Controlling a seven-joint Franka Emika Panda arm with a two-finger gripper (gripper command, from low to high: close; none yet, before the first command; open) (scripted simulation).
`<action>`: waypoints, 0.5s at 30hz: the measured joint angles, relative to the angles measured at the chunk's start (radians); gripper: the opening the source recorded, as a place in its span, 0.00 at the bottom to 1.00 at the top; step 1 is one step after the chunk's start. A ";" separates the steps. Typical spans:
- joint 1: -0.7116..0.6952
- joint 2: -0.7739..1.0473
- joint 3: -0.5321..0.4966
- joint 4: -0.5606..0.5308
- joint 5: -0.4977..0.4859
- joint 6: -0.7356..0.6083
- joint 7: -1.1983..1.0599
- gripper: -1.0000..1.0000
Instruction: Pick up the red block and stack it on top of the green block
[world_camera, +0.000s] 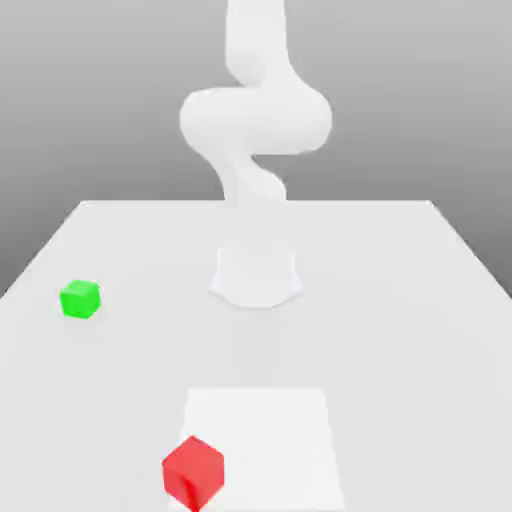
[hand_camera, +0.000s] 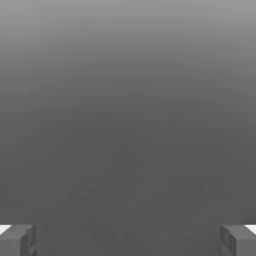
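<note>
The red block sits on the white table near the front edge, a little toward the exterior view's left, with one corner turned toward the camera. The green block rests farther back, on the exterior view's left side of the table. The two cubes are far apart. The white arm rises from its base at the table's middle and curves upward, well above both blocks. In the hand view my gripper is open, its two grey fingertips set wide apart with nothing between them, facing a plain grey backdrop.
A brighter white square patch lies flat on the table at the front centre, and the red block overlaps its corner. The table's far edge runs behind the arm's base.
</note>
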 joint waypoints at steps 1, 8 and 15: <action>-0.013 0.039 0.007 -0.007 -0.005 0.015 0.023 0.50; -0.089 0.297 0.042 -0.052 -0.042 0.112 0.173 0.50; -0.137 0.551 0.047 -0.097 -0.071 0.208 0.316 0.50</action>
